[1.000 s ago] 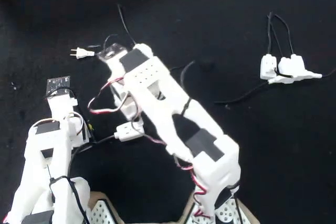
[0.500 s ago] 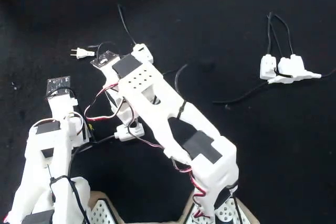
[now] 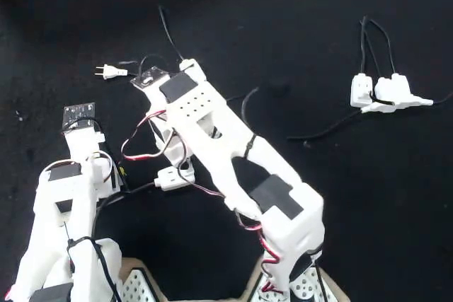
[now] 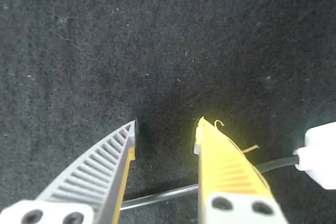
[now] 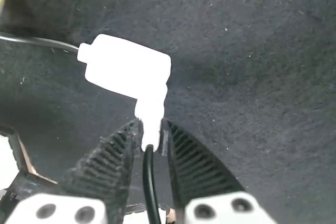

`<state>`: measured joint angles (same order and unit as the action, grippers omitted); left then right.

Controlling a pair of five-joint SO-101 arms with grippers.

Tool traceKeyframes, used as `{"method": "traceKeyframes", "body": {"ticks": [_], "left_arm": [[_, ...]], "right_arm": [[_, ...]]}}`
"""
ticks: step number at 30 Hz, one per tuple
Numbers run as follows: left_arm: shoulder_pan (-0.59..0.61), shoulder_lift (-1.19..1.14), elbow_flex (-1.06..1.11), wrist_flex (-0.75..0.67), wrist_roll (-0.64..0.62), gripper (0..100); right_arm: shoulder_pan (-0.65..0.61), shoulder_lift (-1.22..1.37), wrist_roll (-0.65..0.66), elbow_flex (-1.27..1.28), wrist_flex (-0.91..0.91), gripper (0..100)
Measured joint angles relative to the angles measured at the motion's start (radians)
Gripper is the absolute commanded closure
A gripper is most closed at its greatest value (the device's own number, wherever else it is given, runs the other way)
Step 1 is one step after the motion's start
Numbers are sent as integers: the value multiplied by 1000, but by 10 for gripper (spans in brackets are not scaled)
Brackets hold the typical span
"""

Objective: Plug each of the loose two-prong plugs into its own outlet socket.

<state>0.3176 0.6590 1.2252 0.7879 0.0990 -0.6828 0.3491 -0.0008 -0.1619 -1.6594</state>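
right gripper point(image 5: 149, 127): jaws drawn narrow, pinching the neck of a white plug point(image 5: 149, 115); the plug's black cord point(image 5: 148, 182) is running back between the fingers.

white outlet socket point(image 5: 126, 69): lying on the black cloth table point(image 3: 297, 47), front left, partly under the right arm point(image 3: 212, 132). the held plug is touching it with no prongs showing at the joint. i cannot tell whether it is fully seated.

left gripper point(image 4: 165, 129): standing wide, holding nothing, poised just beside the socket, with a thin black cable point(image 4: 157, 196) crossing beneath.

loose two-prong plug point(image 3: 110, 71): lying apart at the far left, not yet in any socket.

joined sockets and plugs point(image 3: 382, 93): sitting at the right.

risks: nothing is bracing the socket, so a push is likely sliding it over the cloth instead of seating the prongs. letting go early is risking a half-seated plug. the cable under the left fingers is inviting a snag.
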Motion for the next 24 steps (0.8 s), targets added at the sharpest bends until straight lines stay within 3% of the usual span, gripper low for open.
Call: {"method": "traceKeyframes", "body": {"ticks": [24], "left_arm": [[0,0,0,0,0,809]], "right_arm": [[-8,-37,-64,71,87,988]]}}
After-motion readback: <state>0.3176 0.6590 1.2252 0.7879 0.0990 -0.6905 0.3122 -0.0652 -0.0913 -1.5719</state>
